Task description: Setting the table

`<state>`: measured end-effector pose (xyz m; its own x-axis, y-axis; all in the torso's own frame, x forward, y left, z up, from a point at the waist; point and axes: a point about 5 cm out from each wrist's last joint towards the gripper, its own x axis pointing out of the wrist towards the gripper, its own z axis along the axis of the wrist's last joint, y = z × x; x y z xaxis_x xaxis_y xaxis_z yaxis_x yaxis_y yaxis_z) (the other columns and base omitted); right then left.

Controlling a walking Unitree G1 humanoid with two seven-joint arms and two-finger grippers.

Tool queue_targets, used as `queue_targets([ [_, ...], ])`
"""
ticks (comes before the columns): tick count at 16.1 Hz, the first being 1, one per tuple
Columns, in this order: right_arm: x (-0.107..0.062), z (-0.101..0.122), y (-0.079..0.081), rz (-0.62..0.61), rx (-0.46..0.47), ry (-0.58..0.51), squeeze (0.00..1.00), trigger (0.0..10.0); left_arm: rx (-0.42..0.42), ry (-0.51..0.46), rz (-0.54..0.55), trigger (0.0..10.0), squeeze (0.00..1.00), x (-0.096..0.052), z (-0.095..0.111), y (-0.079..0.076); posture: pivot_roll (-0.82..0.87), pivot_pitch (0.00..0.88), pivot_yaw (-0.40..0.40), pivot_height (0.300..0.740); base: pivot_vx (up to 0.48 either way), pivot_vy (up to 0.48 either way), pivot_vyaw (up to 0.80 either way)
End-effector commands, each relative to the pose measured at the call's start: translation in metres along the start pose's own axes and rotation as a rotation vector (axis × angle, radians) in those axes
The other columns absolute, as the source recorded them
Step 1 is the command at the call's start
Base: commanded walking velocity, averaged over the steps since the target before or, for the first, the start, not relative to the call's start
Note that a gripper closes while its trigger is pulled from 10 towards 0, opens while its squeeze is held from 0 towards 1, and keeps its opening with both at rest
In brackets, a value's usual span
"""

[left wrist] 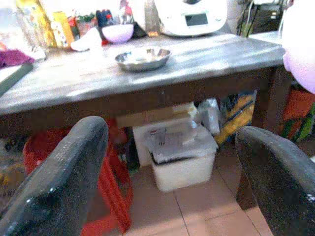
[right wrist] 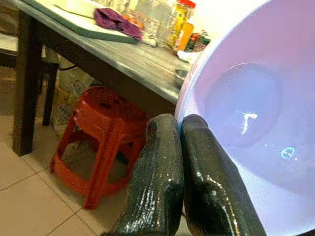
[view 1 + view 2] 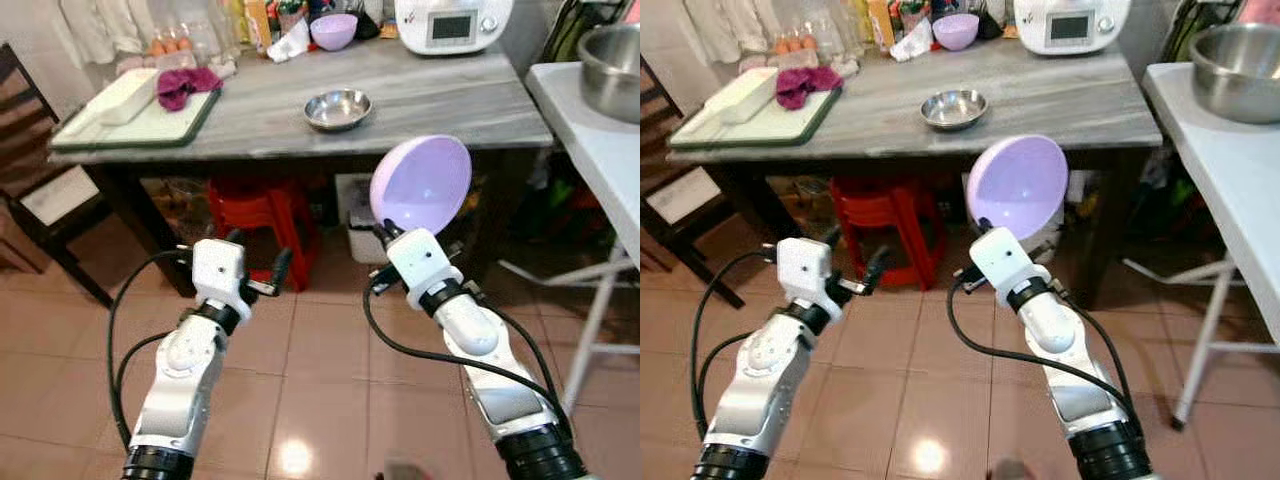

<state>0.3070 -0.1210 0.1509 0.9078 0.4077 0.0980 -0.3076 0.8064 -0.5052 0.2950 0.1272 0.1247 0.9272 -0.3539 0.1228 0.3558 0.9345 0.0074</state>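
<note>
The lilac bowl point(image 3: 421, 184) was smooth and glossy, held on edge by its rim in the right gripper point(image 2: 179, 129), short of the grey table point(image 3: 440, 95). Wrist cam caught fingers point(image 2: 157, 182) pinching the rim. Left gripper point(image 3: 262, 270) gaped wide at nine o'clock, empty.

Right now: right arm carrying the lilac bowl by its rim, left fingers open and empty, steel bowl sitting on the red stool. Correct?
One error: the steel bowl sits on the grey table, not on the red stool, which stands beneath the table; the left eye view shows this. The rest holds: the right gripper pinches the lilac bowl by its rim, and the left gripper has its fingers open and empty.
</note>
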Motion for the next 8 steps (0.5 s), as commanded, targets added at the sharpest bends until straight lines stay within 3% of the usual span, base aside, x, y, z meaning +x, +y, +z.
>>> queue_targets([
  [1,-0.005,0.002,-0.008,-0.053,-0.004,-0.014,0.00,10.0,0.048,-0.004,0.036,10.0,0.00,-0.002,0.001,0.008,-0.15,0.071,0.106,0.740,0.409,0.000,0.00],
  [5,-0.024,0.001,-0.024,-0.226,0.055,-0.001,0.00,10.0,0.074,0.012,0.107,10.0,0.00,-0.012,-0.001,0.026,-0.15,0.076,0.102,0.740,0.378,0.000,0.00],
  [6,-0.031,0.000,-0.030,-0.279,0.111,0.021,0.00,10.0,0.071,0.020,0.118,10.0,0.00,-0.015,-0.002,0.028,-0.16,0.078,0.105,0.740,0.345,0.000,0.00],
  [8,-0.039,0.001,-0.034,-0.303,0.121,0.031,0.00,10.0,0.064,0.022,0.132,10.0,0.00,-0.019,-0.002,0.029,-0.17,0.083,0.109,0.740,0.334,0.000,0.00],
])
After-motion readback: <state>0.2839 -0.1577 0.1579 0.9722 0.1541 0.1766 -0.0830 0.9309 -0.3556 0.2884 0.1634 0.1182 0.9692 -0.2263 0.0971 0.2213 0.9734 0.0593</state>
